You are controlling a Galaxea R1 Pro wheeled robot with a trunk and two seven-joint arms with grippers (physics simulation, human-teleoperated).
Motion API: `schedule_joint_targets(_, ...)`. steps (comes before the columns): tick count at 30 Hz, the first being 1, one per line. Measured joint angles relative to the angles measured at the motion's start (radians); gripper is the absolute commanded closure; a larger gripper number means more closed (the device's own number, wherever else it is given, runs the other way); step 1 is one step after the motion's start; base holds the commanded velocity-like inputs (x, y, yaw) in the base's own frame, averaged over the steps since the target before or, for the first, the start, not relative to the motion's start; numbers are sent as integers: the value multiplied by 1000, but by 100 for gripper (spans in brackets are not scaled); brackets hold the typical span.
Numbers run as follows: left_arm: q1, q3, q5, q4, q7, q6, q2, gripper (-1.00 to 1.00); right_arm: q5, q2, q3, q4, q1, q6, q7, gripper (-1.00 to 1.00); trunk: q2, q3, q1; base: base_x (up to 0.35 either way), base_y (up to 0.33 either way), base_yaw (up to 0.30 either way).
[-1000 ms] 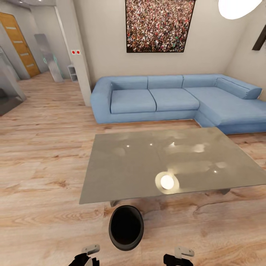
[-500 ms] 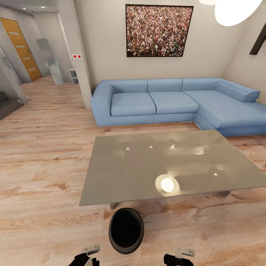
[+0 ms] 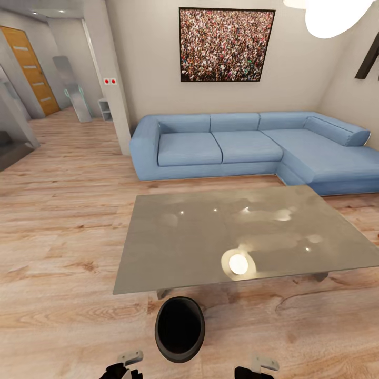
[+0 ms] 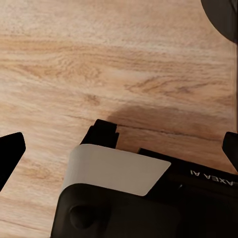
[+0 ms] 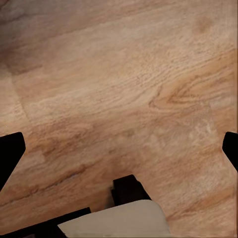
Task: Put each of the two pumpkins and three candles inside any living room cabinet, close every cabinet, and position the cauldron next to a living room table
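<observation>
Nearby, the cauldron (image 3: pixel 179 329) stands on wood floor (image 3: pixel 63 221) beside the grey table (image 3: pixel 210 237); both pincers spread.

cauldron (image 3: pixel 179 328) sitting on floor (image 3: pixel 63 221) just before tabletop (image 3: pixel 231 231) | sofa (image 3: pixel 242 145) lying behind tabletop | picture (image 3: pixel 226 45) hanging on wall above sofa

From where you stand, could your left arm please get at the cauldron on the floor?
Probably yes: the cauldron stands on the bare floor just ahead of the left pincer, whose fingers stand wide apart, with nothing between them. The table lies beyond it.
</observation>
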Motion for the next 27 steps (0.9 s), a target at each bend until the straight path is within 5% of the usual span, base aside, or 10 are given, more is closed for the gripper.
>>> schedule_joint_targets(3,0,-7,-2,3,-12,0,-1,-100,-31,0,0,27,0,-1,1,-100,0,0,0,0,0,0)
schedule_joint_targets(9,0,-102,-2,4,-17,-3,-8,-100,-41,2,2,34,0,-2,1,-100,0,0,0,0,0,-98)
schedule_joint_targets(19,0,-140,-4,4,-18,-59,-4,-100,-42,0,3,34,0,-2,2,-100,0,-7,0,-45,38,-243)
schedule_joint_targets(27,0,-227,-3,4,-19,-66,-7,-100,-42,-1,3,34,0,-2,2,-100,0,-14,0,-137,37,-254)
